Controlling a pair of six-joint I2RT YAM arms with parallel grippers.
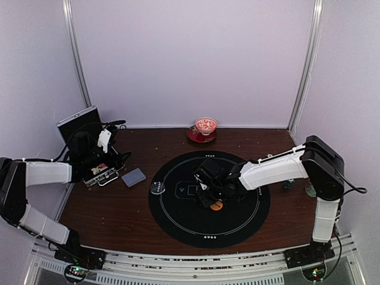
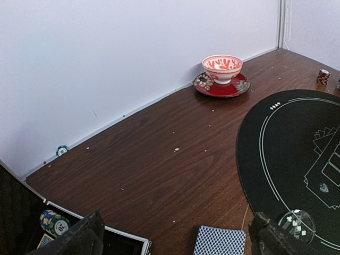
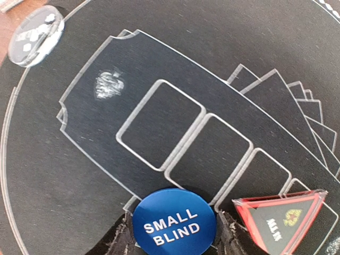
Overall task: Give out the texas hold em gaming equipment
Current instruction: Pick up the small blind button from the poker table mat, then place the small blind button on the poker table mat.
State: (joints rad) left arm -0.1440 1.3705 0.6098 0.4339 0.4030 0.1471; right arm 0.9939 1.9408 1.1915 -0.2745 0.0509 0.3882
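Observation:
My right gripper (image 1: pixel 206 189) is over the middle of the black mat (image 1: pixel 178 219). In the right wrist view it (image 3: pixel 175 241) is shut on a blue disc marked SMALL BLIND (image 3: pixel 174 222), low over the mat's printed card boxes. An orange disc (image 1: pixel 217 205) lies on the mat just below it. A clear white-marked disc (image 1: pixel 157 187) sits on the mat's left edge and also shows in the right wrist view (image 3: pixel 36 34). My left gripper (image 2: pixel 175 241) is open and empty, above the grey-blue card deck (image 2: pixel 220 241) beside the open case (image 1: pixel 98 173). Striped chips (image 2: pixel 53 222) lie in the case.
A red-edged triangular ALL IN piece (image 3: pixel 284 218) lies on the mat right of the blue disc. The red-and-white bowl (image 1: pixel 206 125) on its saucer (image 2: pixel 220 88) stands at the back wall. Small chip stacks (image 1: pixel 288 184) sit right of the mat. A loose chip (image 2: pixel 62 151) lies by the wall.

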